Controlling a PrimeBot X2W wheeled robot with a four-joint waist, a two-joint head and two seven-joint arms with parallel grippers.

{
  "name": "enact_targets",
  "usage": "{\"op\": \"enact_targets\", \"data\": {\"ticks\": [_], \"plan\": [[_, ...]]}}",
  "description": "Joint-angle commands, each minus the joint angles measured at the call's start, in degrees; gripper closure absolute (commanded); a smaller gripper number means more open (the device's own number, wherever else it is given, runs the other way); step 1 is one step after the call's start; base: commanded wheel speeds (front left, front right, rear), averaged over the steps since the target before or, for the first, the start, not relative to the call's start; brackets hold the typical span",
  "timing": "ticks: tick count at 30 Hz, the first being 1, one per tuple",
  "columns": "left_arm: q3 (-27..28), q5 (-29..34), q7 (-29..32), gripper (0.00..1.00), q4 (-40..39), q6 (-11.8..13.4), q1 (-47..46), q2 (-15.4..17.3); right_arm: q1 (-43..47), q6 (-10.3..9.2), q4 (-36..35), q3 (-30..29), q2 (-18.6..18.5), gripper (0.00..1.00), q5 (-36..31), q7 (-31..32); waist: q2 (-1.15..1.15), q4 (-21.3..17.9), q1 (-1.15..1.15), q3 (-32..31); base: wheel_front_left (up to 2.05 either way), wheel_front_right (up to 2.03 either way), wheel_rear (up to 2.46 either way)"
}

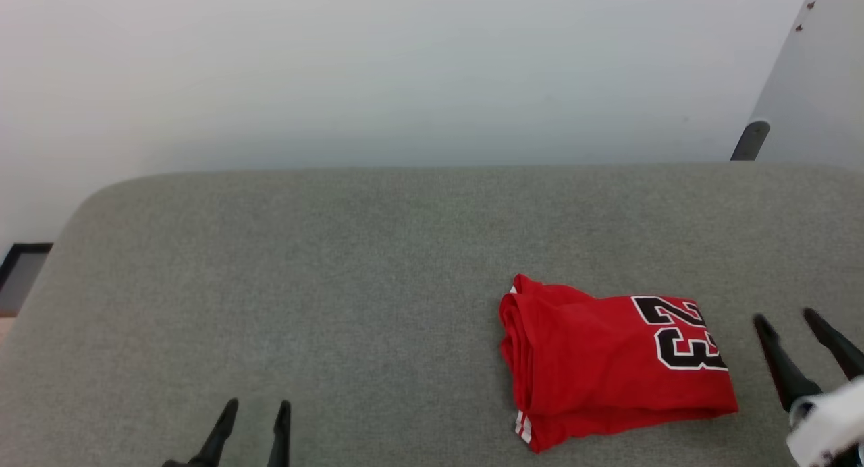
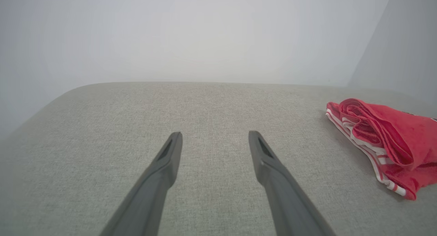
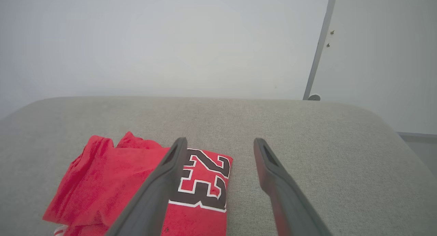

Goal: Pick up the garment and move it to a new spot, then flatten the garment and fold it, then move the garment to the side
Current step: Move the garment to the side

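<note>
L gripper [image 1: 256, 407] sits at lower left, fingers spread with nothing btwn them, over bare grey cushion [image 1: 337, 271] and well apart from the cloth. Right of centre lies the garment [image 1: 594, 366], a folded red bundle flat on the cushion. Its stacked fold edges and striped trim are at the left end, the number 23 face-up at the right end. R gripper [image 1: 784, 316] is just beside that right end, jaws wide and empty (contact w/ the cloth can't be told). Handling, my guess: light, limp knit, layers apt to slide apart. Pinch thru all layers at a folded edge, ideally both ends, or the fold sags open.
</note>
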Motion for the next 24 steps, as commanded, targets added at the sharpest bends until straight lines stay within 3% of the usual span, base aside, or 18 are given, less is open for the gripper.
{"op": "enact_targets", "data": {"ticks": [1,6,9,12,17,24], "plan": [[-0.1,0.38,0.03,0.0,-0.02,-0.13,-0.72,-0.09,-0.62,-0.02,0.2,0.53,-0.46,0.0,0.32,0.97,0.0,0.18,0.0,0.56,0.0,0.0,0.0],[-1.29,0.79,0.02,0.0,0.55,-0.13,-2.54,-0.59,-7.92,-0.02,2.34,8.78,-5.67,0.0,5.53,19.94,0.0,1.22,0.0,2.47,0.0,0.0,0.0],[-2.27,0.6,0.03,0.0,0.87,-0.13,-4.14,-0.95,-11.38,-0.03,3.9,11.68,-8.5,0.0,10.13,32.17,0.0,2.15,0.0,4.15,0.0,0.0,0.0],[-3.01,0.6,0.03,0.0,1.06,-0.13,-5.87,-1.17,-14.48,-0.03,5.77,12.31,-10.04,0.0,12.36,40.24,0.0,3.0,0.0,6.04,0.0,0.0,0.0],[-3.7,0.94,0.03,0.0,0.88,-0.13,-8.39,-1.73,-18.65,-0.02,8.91,11.98,-10.27,0.0,12.48,46.9,0.0,3.93,0.0,9.2,0.0,0.0,0.0],[-4.7,2.95,0.02,0.0,0.7,-0.13,-12.63,-2.29,-21.26,-0.03,15.32,11.42,-7.67,0.0,10.74,48.49,0.0,4.61,0.0,13.25,0.0,0.0,0.0]]}}
